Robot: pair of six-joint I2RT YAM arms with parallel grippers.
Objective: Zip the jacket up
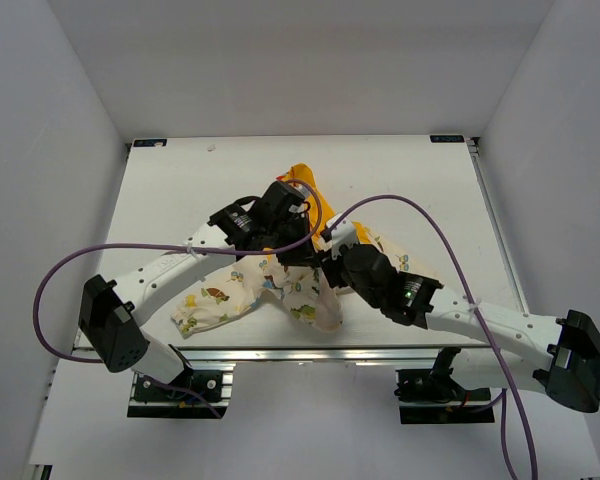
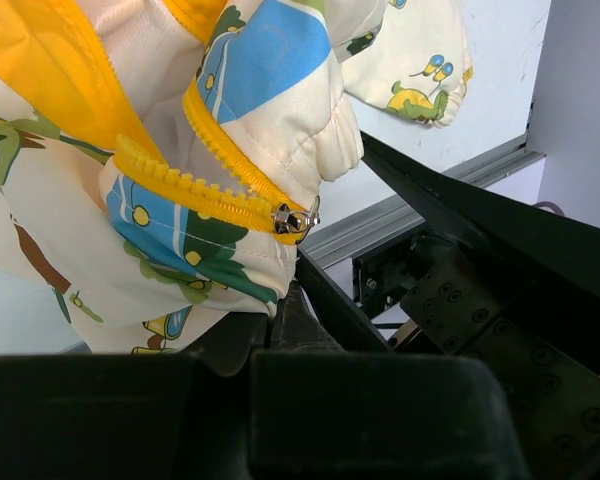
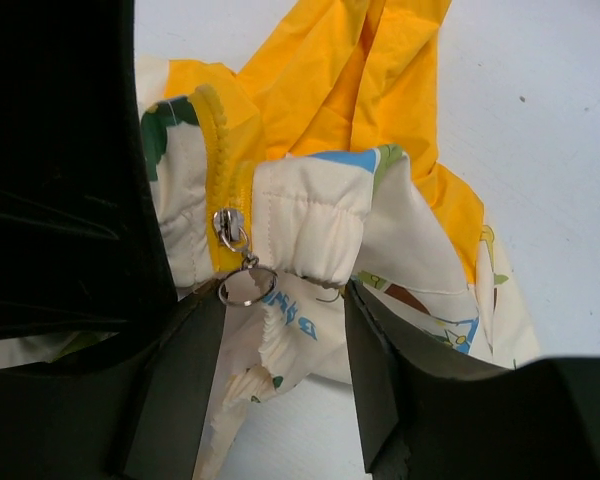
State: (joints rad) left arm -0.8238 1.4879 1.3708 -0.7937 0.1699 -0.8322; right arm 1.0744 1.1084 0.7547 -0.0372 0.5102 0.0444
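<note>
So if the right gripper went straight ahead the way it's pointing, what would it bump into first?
Probably the jacket, at its cream bottom edge beside the zipper and its little metal ring, just ahead of the open right gripper. Depth is hard to judge.

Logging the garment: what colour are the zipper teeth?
Bright yellow zipper teeth, clearest in the left wrist view.

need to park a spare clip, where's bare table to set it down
Free: the far strip of white table behind the yellow hood, and the far right corner. Crowded: the centre and near edge, where the cream printed jacket, left arm and right arm bunch.
</note>
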